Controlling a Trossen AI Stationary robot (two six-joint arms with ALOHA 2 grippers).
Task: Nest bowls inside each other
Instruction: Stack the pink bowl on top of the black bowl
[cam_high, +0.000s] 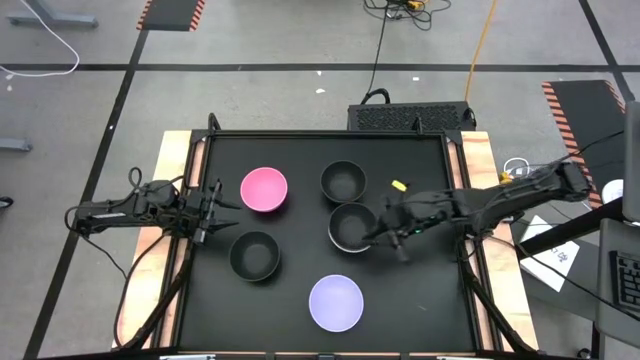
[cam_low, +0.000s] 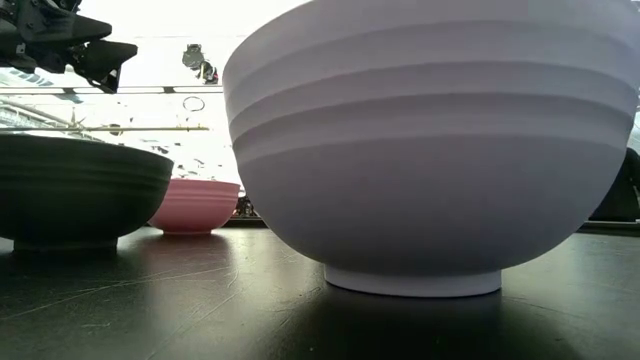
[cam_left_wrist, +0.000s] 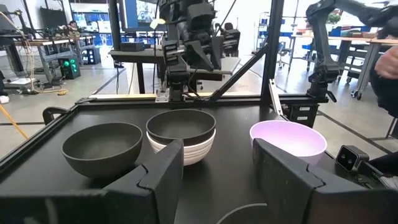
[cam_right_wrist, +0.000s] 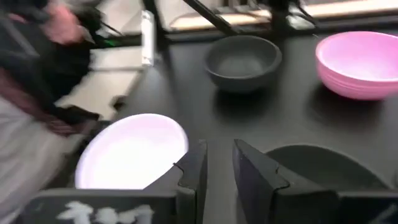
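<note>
All bowls sit upright, mouths up, on the black table (cam_high: 300, 290); being round, they have no long axis in plan. Pink bowl (cam_high: 264, 189) sits toward the left rear. One black bowl (cam_high: 343, 181) sits at centre rear, right next to the nested pair. A second black bowl (cam_high: 254, 254) sits left of centre, nearer the front edge. A third black bowl (cam_high: 351, 226) is nested inside the white bowl (cam_left_wrist: 186, 150), whose ribbed rim shows beneath it in the left wrist view. Lavender bowl (cam_high: 335, 302) stands alone at the front, well apart from the rest. Left claw (cam_high: 212, 210) hangs above the table's left side, between the pink bowl and the front-left black bowl, touching neither; its fingers (cam_left_wrist: 163, 177) are spread and hold nothing. Right claw (cam_high: 385, 240) is at the right-hand rim of the nested pair; its fingers (cam_right_wrist: 193, 167) stand with a narrow gap between them, nothing visibly pinched. Contact with the rim cannot be told.
</note>
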